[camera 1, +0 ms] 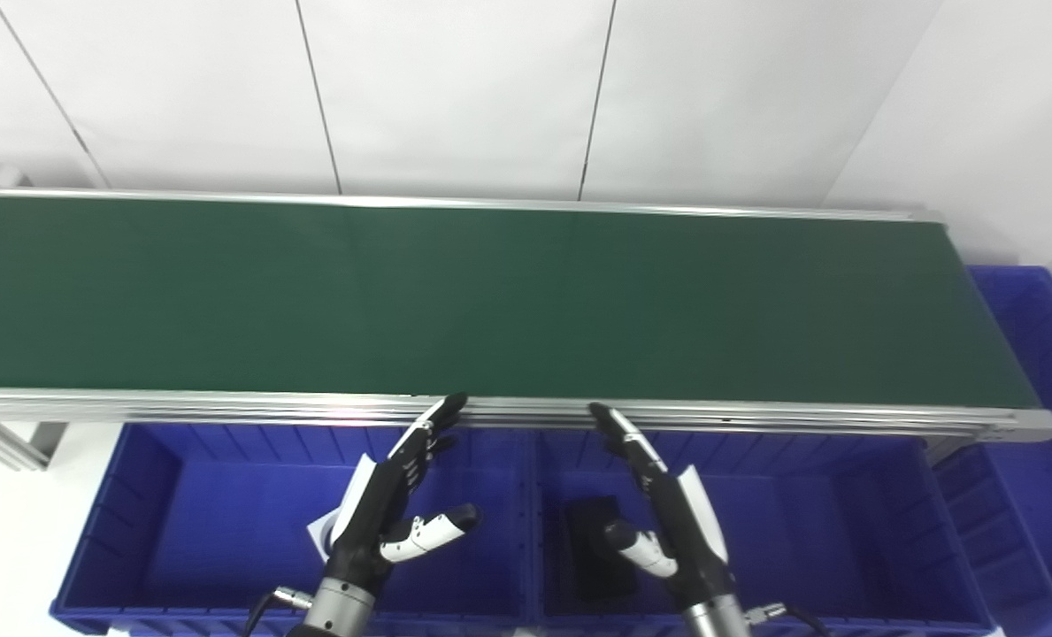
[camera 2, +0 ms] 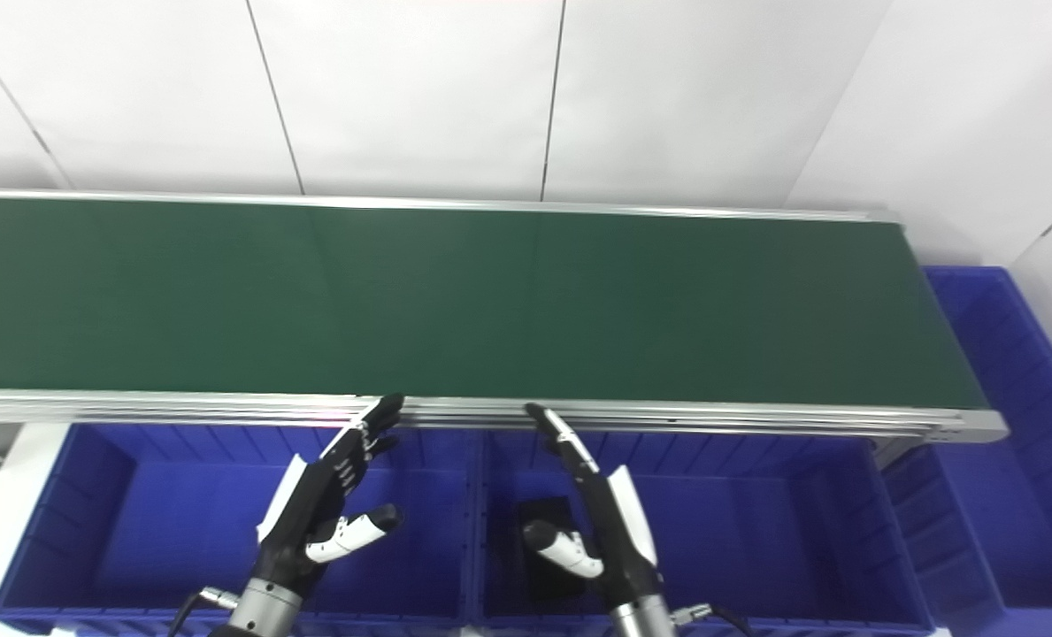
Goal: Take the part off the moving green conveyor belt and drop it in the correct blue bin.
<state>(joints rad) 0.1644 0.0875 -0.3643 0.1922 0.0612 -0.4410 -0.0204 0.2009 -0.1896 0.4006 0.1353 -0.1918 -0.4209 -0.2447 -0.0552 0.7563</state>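
1. White panelled wall [camera 1: 455, 88] at 12 o'clock, behind the works.
2. Green conveyor belt [camera 1: 490, 292], running 9 to 3 o'clock, bare of any part.
3. Left blue bin [camera 1: 216, 522], 7 o'clock; white item [camera 1: 320, 533] inside, mostly hidden by the hand.
4. Right blue bin [camera 1: 809, 522], 5 o'clock; black part [camera 1: 592, 531] lying inside.
5. Third blue bin [camera 1: 1034, 354], 3 o'clock.
6. Left hand [camera 1: 384, 509]: fingers spread, holding nothing.
7. Right hand [camera 1: 671, 522]: fingers spread, holding nothing.
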